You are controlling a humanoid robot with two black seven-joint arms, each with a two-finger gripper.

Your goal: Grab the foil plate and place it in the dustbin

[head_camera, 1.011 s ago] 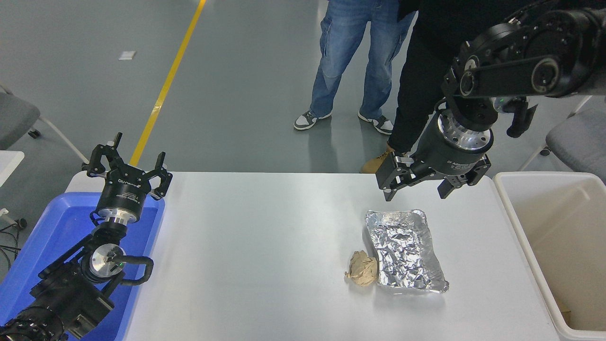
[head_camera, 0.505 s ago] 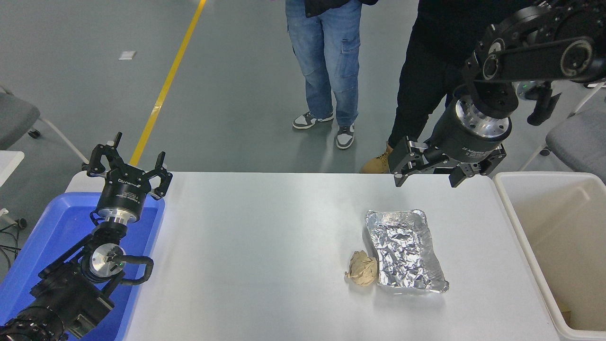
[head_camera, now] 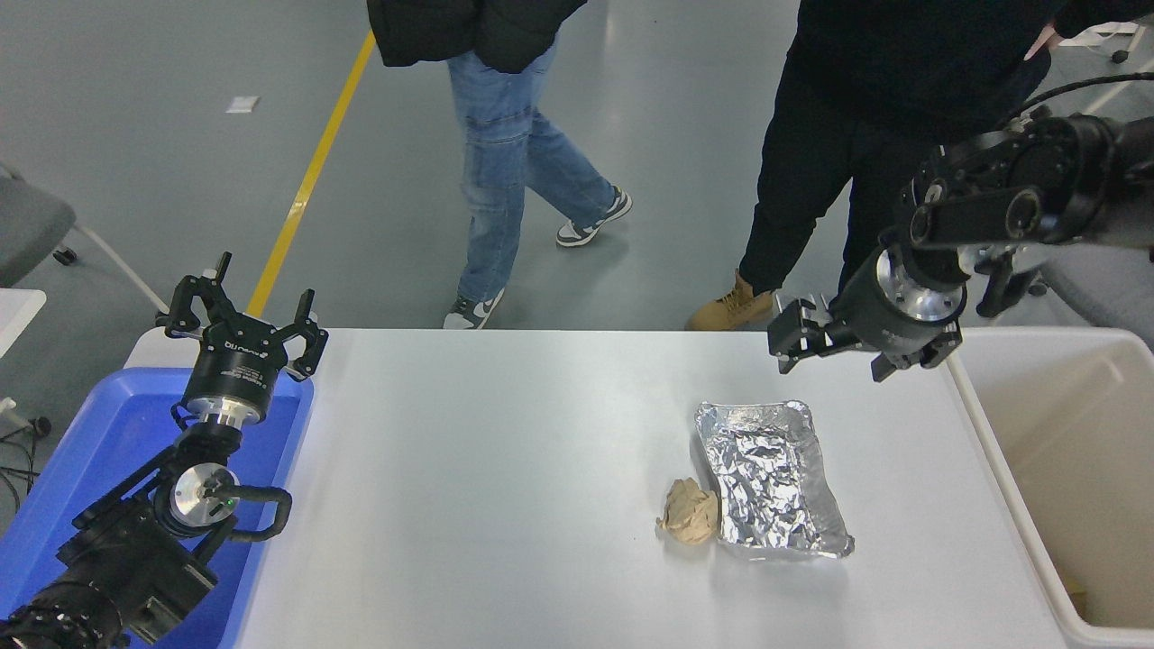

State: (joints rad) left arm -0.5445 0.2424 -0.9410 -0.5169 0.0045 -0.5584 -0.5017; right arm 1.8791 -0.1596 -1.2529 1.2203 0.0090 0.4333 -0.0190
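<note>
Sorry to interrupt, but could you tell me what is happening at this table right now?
The right pincer hangs open above the table's far edge, holding nothing. The foil plate lies on the white table beside a crumpled paper ball, not yet picked up. The dustbin waits at the right. The left pincer is parked over a blue tray.

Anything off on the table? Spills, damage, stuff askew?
No spills. The foil plate is crinkled all over and lies skewed to the table edges, with a crumpled paper ball against its left side. The right gripper hangs open beyond it.
</note>
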